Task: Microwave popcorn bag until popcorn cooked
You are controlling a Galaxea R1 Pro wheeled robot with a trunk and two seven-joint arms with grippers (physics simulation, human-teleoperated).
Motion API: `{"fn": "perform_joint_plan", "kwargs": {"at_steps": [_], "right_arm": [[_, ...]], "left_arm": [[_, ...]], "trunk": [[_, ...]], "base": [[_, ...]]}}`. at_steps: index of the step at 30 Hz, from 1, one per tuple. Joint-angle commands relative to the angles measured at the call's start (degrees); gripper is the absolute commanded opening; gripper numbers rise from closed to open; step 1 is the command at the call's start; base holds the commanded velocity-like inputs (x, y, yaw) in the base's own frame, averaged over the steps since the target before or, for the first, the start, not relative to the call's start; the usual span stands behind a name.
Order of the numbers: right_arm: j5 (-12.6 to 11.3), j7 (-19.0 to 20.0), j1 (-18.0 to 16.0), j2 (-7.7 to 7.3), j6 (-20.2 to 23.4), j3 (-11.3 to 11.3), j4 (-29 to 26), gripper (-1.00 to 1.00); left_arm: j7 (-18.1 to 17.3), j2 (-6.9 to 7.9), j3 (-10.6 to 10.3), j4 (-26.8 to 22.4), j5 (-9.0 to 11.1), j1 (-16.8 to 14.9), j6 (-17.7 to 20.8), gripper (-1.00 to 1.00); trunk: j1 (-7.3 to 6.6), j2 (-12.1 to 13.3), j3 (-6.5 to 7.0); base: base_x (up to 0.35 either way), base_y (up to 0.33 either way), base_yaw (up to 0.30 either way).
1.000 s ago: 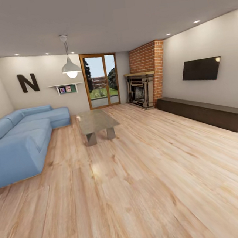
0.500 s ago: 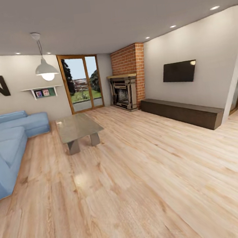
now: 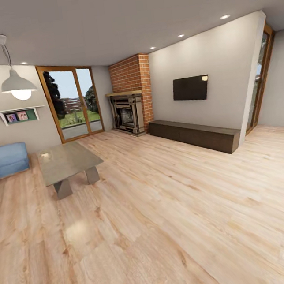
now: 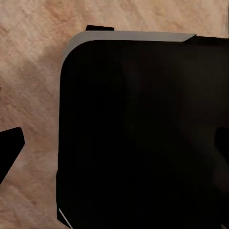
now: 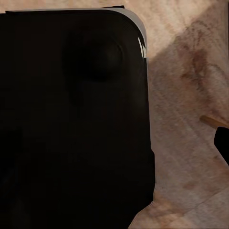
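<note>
- A living room is being shown in the head view, and none of the kitchen things are being displayed there; where the popcorn bag is cannot be told.
- One coffee table (image 3: 66,162) is being taken as the landmark: it is standing on the wooden floor (image 3: 178,217), with a glossy grey top and two stubby legs.
- One blue sofa (image 3: 4,159) is being seen just left of the coffee table, cut off by the picture's edge.
- One pendant lamp (image 3: 18,84) is hanging above and behind the coffee table, and one wall shelf (image 3: 14,114) carrying two small pictures is being seen behind it on the far wall.
- One glazed door (image 3: 71,101) with a wooden frame is being shown behind the coffee table, and one brick fireplace (image 3: 130,99) is standing to the right of that door, in the corner.
- One dark wall television (image 3: 191,88) and one long low dark cabinet (image 3: 194,135) beneath it are being seen well to the right of the coffee table.
- In both wrist views a large black rounded body (image 4: 143,133) is being seen over floorboards; whether either gripper is spread or pressed together cannot be told.
</note>
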Motion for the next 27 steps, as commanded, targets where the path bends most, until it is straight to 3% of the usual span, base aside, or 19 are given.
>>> {"fn": "perform_joint_plan", "kwargs": {"at_steps": [1,27], "right_arm": [[-0.6,0.0,0.0,0.01,-0.2,0.1,0.0,1.00],[-0.6,0.0,0.0,0.01,-0.3,0.1,0.0,1.00]], "left_arm": [[0.0,-0.01,0.0,0.0,0.5,0.0,-0.1,1.00],[0.0,0.00,0.0,0.0,0.5,0.0,-0.2,1.00]], "trunk": [[0.03,0.0,-0.04],[0.03,0.0,-0.04]], "base": [[0.322,0.000,-0.286],[0.322,0.000,-0.286]]}}
